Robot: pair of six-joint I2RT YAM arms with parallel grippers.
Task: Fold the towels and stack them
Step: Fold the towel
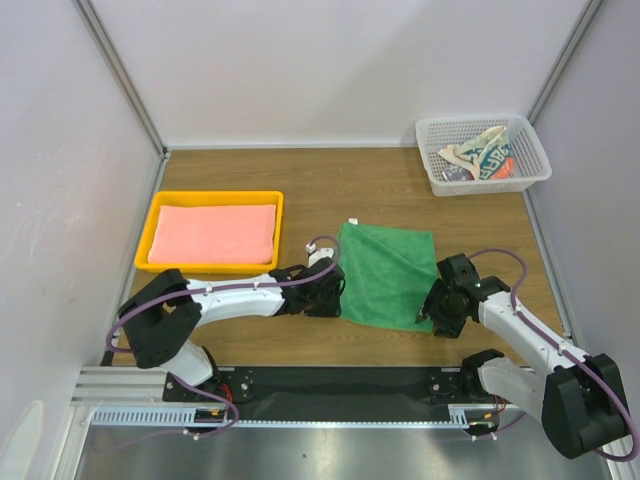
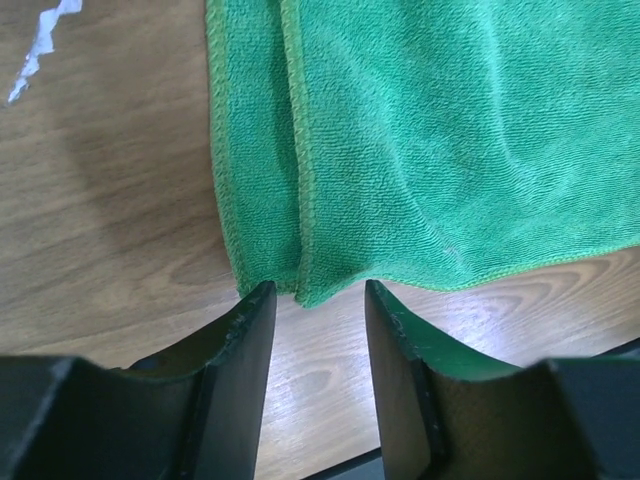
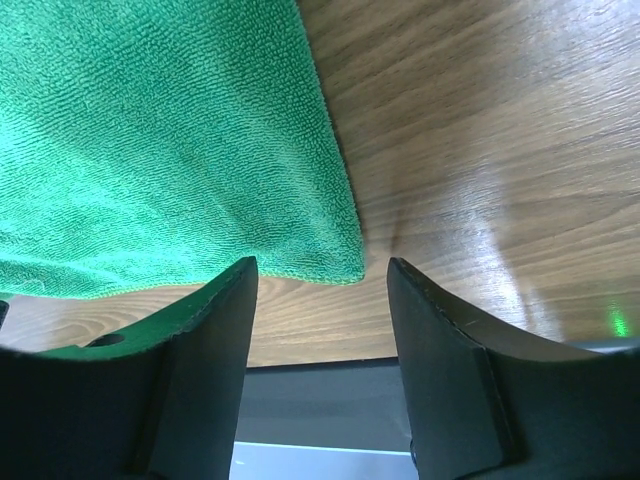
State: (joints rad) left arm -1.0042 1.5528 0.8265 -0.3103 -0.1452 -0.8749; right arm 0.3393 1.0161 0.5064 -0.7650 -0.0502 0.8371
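Top view, green towel: the green towel (image 1: 385,272) is lying flat on the desk (image 1: 400,190), midway between the two arms, its longer side running roughly near to far.
Top view, other towels: the salmon-pink towel (image 1: 215,232) is lying folded in the yellow tray (image 1: 210,197) at far left. The patterned towel (image 1: 480,158) is sitting crumpled in the white mesh basket (image 1: 470,119) at far right.
Top view, claws: the left claw (image 1: 338,290) is sitting at the green towel's near-left corner and the right claw (image 1: 428,312) at its near-right corner. Each arm is equally close to its own corner.
Left wrist view, corner: the green towel (image 2: 450,140) is lying just beyond the tips, stretching far and to the right. Two hemmed edges are running side by side down to the corner, so the cloth looks doubled there.
Left wrist view, left claw (image 2: 320,300): released, jaws standing apart, the corner pointing into the gap but nothing pinched.
Right wrist view, corner: the green towel (image 3: 150,130) is spreading far and to the left, its corner ending just ahead of the gap.
Right wrist view, right claw (image 3: 322,275): released, jaws standing wide, bare desk between them.
Judgement: the next fold probably depends on both near corners being pinched and carried toward the far edge.
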